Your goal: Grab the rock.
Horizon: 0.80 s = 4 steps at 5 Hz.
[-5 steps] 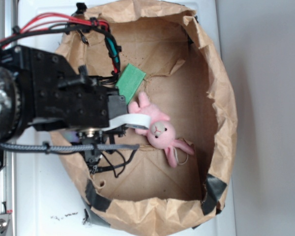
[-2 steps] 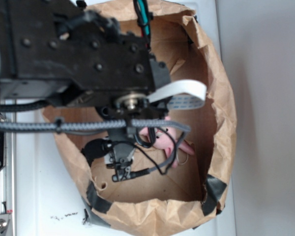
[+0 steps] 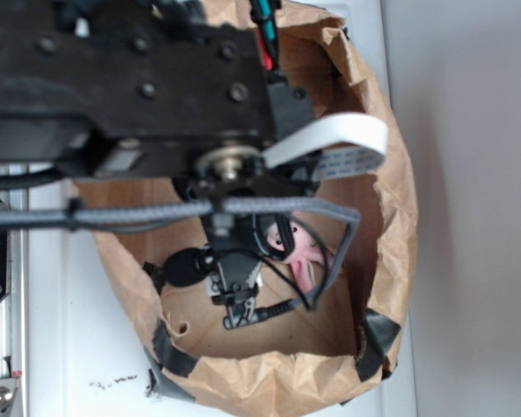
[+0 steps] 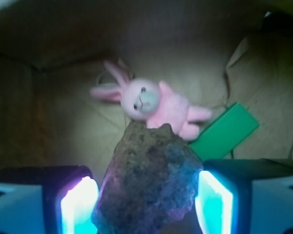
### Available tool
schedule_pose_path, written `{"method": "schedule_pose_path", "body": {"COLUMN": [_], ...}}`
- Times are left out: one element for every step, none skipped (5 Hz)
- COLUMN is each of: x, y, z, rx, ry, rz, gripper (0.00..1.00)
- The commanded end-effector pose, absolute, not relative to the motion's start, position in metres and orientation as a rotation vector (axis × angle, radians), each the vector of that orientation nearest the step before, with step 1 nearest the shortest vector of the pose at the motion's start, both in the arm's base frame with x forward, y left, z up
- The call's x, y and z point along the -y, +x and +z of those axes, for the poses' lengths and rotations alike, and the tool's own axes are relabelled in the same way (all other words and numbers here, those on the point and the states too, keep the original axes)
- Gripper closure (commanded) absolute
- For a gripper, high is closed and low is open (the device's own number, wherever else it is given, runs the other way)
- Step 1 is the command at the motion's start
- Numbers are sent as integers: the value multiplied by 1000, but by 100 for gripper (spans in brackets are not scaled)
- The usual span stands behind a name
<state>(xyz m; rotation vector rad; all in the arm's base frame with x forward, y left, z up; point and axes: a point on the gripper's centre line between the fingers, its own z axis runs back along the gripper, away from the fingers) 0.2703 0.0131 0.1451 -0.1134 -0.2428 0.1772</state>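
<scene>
In the wrist view, the rock (image 4: 149, 180) is serving as the landmark. It is sitting between the two lit fingers (image 4: 77, 208) of the end effector (image 4: 145, 204). The left finger is pressing against the rock's lower left flank, and the right finger is lying just beside its right flank; contact on that side cannot be confirmed. The end effector is therefore closing around the rock, with its fingers held apart by the rock's width.

Going left to right beyond the rock: the pink plush bunny (image 4: 151, 105) is lying on the paper floor just past the rock's top edge, its ears pointing left. The green block (image 4: 224, 131) is lying flat to the upper right of the rock, touching or nearly touching the bunny's feet.

In the exterior view, the black arm (image 3: 130, 87) is covering most of the brown paper bag (image 3: 391, 191), which is sitting on the white bench (image 3: 61, 347). The end effector (image 3: 234, 295) is hanging inside the bag. The rock is hidden here. The bunny (image 3: 300, 252) is showing partly behind the cables.
</scene>
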Motion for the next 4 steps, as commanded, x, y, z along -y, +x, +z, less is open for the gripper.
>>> {"method": "schedule_pose_path", "body": {"x": [-15,-13,-13,-11], "y": [281,284,287,288], "z": [176,175,174,171], "rx": [305,301,292,315], "ry": [-108,-70,-49,-18], "rz": [177,176,182,154], "gripper": [100,100,100,100]}}
